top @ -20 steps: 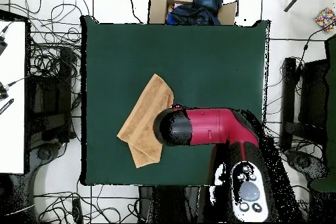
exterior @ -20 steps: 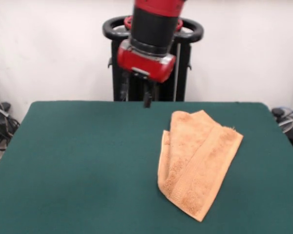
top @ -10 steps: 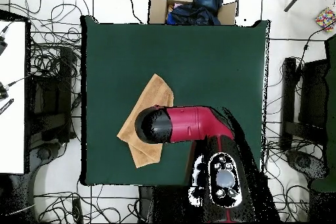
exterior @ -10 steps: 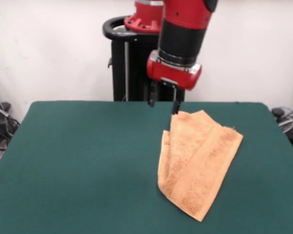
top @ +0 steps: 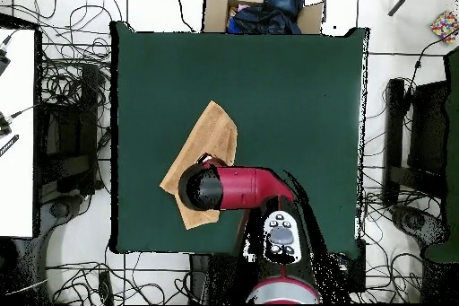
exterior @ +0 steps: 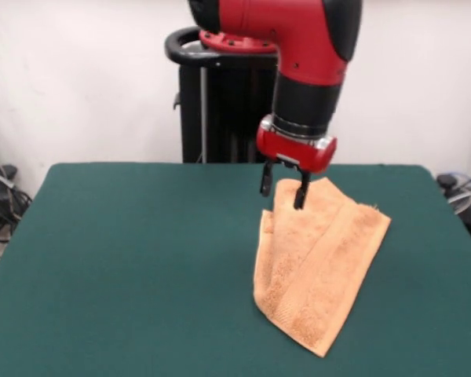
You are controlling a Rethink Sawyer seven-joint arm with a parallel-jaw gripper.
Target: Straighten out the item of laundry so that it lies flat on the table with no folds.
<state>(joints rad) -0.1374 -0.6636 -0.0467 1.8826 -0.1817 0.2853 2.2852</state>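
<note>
The item of laundry (exterior: 310,263), a light orange towel, lies folded over itself on the right half of the green table (exterior: 125,267). Its layers overlap and a woven band runs near its front end. My gripper (exterior: 282,188) hangs open some way above the towel's middle part, with nothing between its fingers. In the overhead view the towel (top: 213,132) lies on the table (top: 287,96) left of centre, and the arm covers its near part, so the gripper itself is hidden there.
A cardboard box (top: 260,8) with dark clothes stands beyond the table's far edge in the overhead view. Cables cover the floor on the left (top: 72,78). Black equipment stands to the right (top: 412,141).
The arm has swung across over the towel and come lower. The gripper went from above the middle of the table, beside the towel, to above the towel's middle part. The towel has not moved.
</note>
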